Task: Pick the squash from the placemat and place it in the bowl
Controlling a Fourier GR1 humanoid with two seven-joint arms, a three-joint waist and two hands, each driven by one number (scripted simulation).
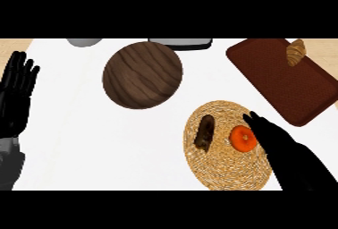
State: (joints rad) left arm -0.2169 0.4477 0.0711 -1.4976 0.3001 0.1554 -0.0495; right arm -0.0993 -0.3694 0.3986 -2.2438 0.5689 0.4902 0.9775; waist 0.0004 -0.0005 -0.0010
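On the round woven placemat (228,145) at five o'clock on the white counter (79,147), the robot's right hand (274,138) reaches, fingers straight and holding nothing, just beside the orange squash (243,138). A dark eclair-like pastry (204,132) lies just beside the squash at its nine o'clock; a nudge could roll the squash into it. The wooden bowl (142,74) waits at eleven o'clock; the left hand (16,96) rests open at nine.

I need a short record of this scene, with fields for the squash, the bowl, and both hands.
squash: orange, on the woven placemat, beside a dark brown oblong item
bowl: dark wood, nothing in it
right hand: over the placemat, next to the squash, not holding it
left hand: open, resting at the left edge
tray: holds a croissant
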